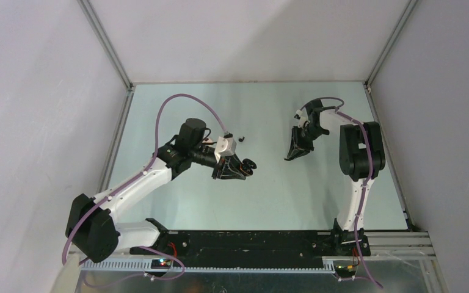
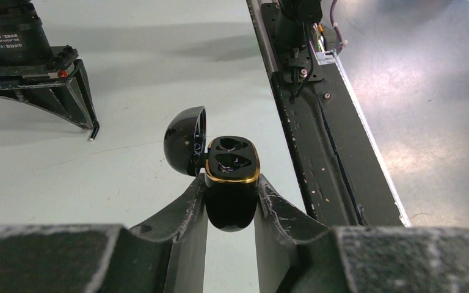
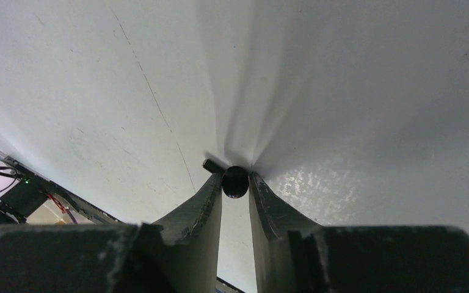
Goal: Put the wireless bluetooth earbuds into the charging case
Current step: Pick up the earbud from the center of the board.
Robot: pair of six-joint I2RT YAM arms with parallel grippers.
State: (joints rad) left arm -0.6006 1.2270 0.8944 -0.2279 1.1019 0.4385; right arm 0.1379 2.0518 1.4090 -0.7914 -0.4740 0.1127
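Over the table [image 1: 269,110], the left gripper [image 2: 232,183] clamps the open charging case [image 2: 232,168] by its sides while the right gripper [image 3: 236,177] pinches a light, likely slippery black earbud [image 3: 235,184] at its tips.

Black charging case [image 2: 231,183], lid open, black earbud [image 3: 235,182]

The lower sides of the charging case [image 2: 232,207] are hidden by the left gripper [image 2: 232,183], its two sockets too dark to read, the black earbud [image 3: 235,182] in the right gripper [image 3: 235,177] shows as a round head with a short stem, and the dark specks [image 1: 242,139] by the left wrist are too small to name.
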